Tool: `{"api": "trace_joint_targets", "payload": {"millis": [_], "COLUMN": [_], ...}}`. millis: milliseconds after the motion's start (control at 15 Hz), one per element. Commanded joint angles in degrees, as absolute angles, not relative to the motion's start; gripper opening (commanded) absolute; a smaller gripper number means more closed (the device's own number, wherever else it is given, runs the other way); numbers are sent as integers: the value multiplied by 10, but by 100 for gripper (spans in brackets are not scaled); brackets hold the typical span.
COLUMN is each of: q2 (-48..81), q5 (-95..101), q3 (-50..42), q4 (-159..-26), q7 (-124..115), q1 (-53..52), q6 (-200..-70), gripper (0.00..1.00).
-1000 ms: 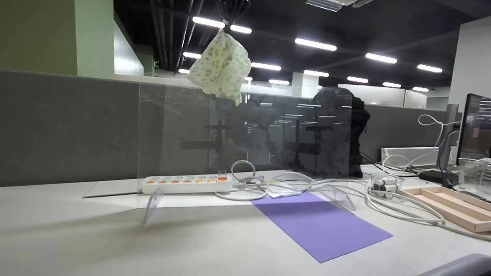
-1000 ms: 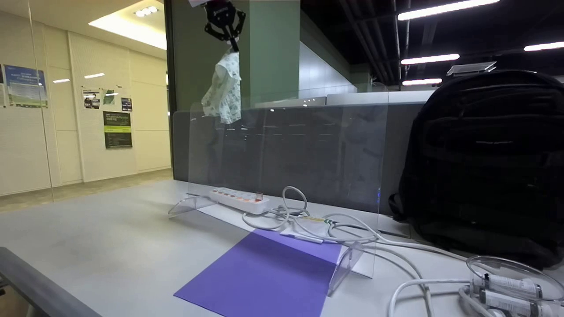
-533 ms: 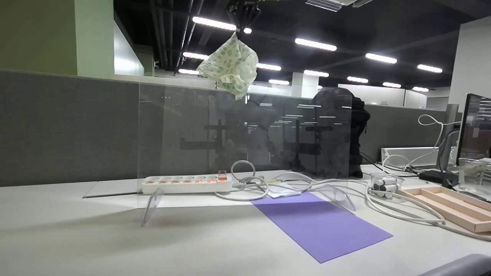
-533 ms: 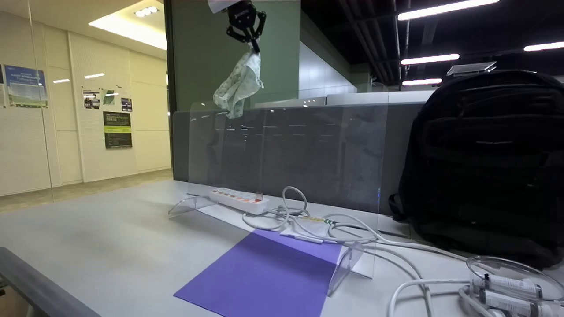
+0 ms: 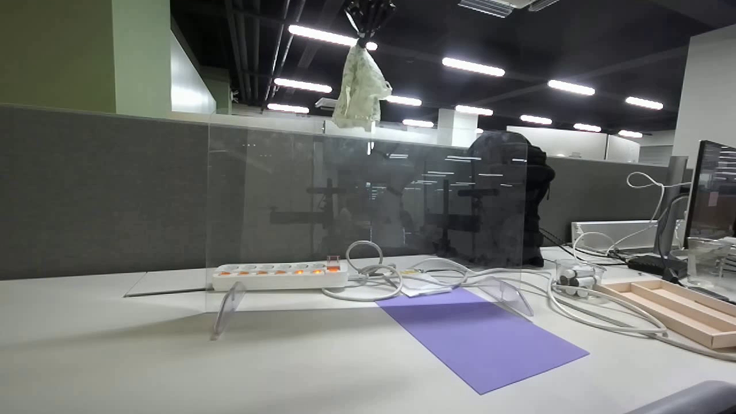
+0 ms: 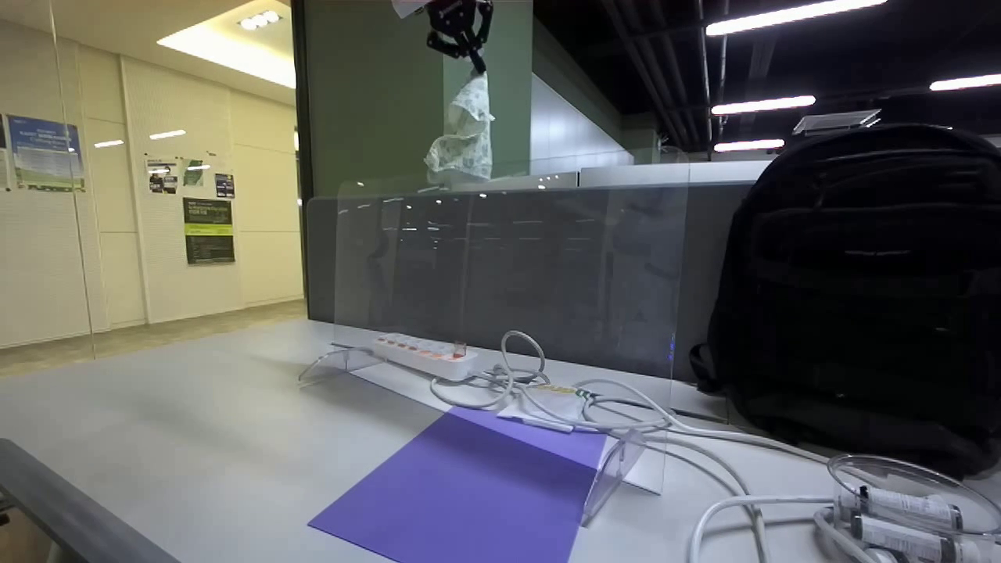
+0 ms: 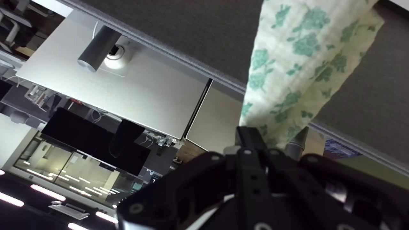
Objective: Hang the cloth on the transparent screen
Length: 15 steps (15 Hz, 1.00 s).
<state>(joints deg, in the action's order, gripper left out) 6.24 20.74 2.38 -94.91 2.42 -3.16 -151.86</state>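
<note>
- Nearest, the purple sheet lies flat on the desk, unmoved; it plays no part in the hanging.
- The gripper is closed on the upper end of the cloth; in the wrist view its fingers press together with the fabric gathered at their tips. In both exterior views it has shifted to the right over the last second, and over the last half second it has also risen.
- The cloth hangs free below it, and in an exterior view it has folded to a narrower shape. Its lower end has come up from a little way down the panel to about the level of the top edge. I take this as lifting for clearance, so that the cloth can go across.
- The transparent screen stands upright and unmoved, with nothing draped on it yet. Whether the cloth touches its top edge, or hangs on the near or far side, I cannot tell. Next it probably needs lowering astride that edge before release; bunched like this, it could slide off.
- Farther back, the power strip, grey partition and backpack are unchanged.
</note>
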Motion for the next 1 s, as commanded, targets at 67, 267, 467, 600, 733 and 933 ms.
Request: {"api": "trace_joint_targets", "payload": {"millis": [67,267,467,600,733,933], "q2": [80,74,64,57,45,61], "q5": [203,179,137,106,58,36], "q3": [23,31,46,56,69,71], "q4": [-920,-940,-953,-957,-968,-953], "q7": [12,33,70,102,151,169], "q1": [-42,-47,-51,-53,-53,-56], "q6": [-1500,-1477,-1450,-1428,-1391,-1382], "gripper": [0,0,0,0,0,1]}}
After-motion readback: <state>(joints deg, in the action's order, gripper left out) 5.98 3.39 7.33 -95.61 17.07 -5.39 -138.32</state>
